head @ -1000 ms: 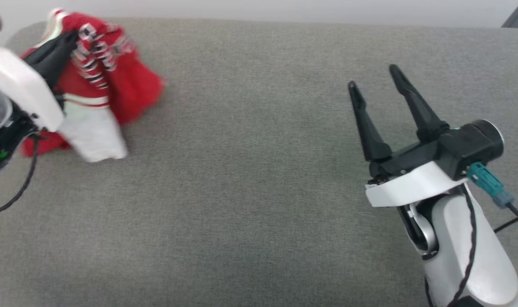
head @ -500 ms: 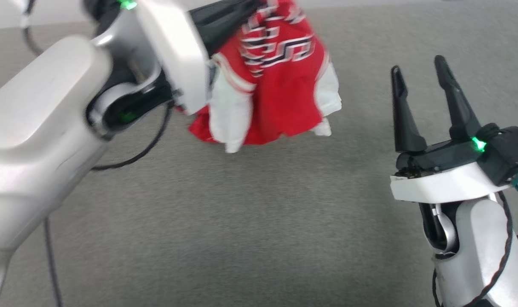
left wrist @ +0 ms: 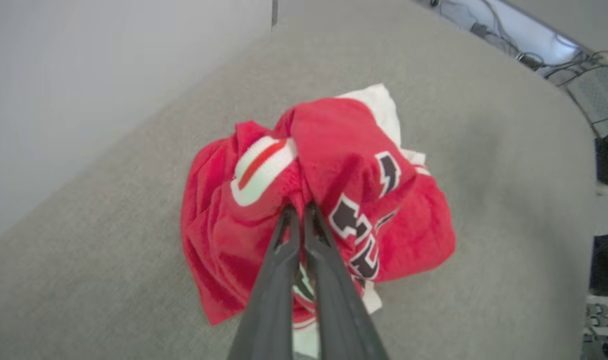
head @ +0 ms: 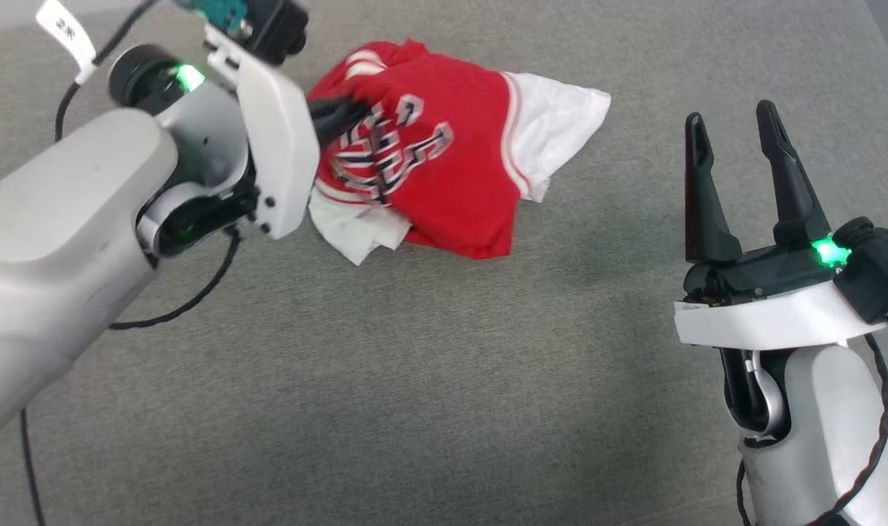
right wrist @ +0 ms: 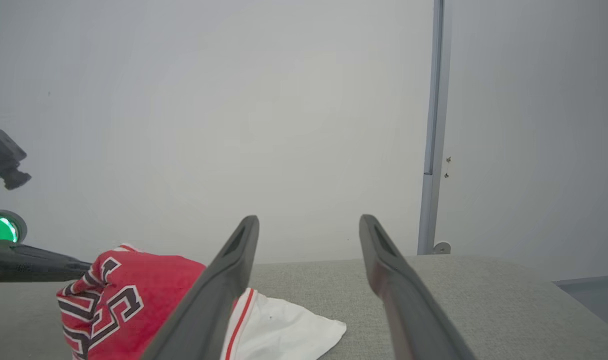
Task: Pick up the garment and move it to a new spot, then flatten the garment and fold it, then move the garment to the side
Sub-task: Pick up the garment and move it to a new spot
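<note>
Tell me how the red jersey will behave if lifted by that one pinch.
Probably floppy: the jersey lies crumpled in soft folds, so it should droop from the left claw, shut on one small bunch. Likely light, being thin cloth. Its loose white sleeve may trail over the grey surface.

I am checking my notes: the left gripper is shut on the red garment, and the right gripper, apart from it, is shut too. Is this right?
Not quite. The right gripper is open, jaws spread, as the head view shows. The left gripper is indeed shut on the garment.
</note>
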Motion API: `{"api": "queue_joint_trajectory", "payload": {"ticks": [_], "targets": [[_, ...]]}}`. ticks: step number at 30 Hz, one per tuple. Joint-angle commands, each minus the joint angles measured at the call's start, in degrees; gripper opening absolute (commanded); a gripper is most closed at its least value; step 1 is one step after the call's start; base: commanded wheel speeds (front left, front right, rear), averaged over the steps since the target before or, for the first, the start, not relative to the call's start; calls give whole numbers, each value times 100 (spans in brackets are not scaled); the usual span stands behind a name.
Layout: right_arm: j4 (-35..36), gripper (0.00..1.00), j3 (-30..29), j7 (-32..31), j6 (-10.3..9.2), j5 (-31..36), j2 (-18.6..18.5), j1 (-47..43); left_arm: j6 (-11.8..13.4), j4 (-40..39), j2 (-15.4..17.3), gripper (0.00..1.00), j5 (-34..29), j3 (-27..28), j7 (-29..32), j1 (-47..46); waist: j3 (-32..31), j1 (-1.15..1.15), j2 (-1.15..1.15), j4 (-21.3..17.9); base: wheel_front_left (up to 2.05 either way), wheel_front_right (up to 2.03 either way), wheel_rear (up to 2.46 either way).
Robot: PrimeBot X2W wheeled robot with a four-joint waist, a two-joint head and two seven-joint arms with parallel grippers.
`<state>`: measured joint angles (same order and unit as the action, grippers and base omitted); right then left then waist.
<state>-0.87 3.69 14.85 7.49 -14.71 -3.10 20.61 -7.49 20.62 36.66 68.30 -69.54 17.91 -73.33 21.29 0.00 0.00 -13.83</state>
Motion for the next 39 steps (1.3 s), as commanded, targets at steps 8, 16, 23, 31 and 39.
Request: {"api": "queue_joint_trajectory", "payload": {"ticks": [8, 16, 23, 31, 39], "targets": [[148, 100, 67, 39, 1, -315, 19, 147, 2, 428, -226, 0, -675, -379, 664, -8, 310, 0, 0, -332, 0, 0, 0], [225, 100, 91, 39, 1, -573, 18, 105, 2, 834, -319, 0, -1208, -432, 1539, 492, 543, 0, 0, -763, 0, 0, 0], [295, 100, 127, 39, 1, -693, 20, 80, 10, 911, -187, 0, -1477, -520, 1947, 747, 680, 0, 0, -927, 0, 0, 0], [244, 100, 75, 40, 1, -519, 17, 113, 9, 621, -184, 100, -1524, -488, 1593, 643, 548, 0, 0, -667, 0, 0, 0], [102, 100, 81, 39, 1, -100, 13, 39, 9, 283, -338, 100, -1188, -386, 381, 279, 167, 0, 0, -27, 0, 0, 0]]}}
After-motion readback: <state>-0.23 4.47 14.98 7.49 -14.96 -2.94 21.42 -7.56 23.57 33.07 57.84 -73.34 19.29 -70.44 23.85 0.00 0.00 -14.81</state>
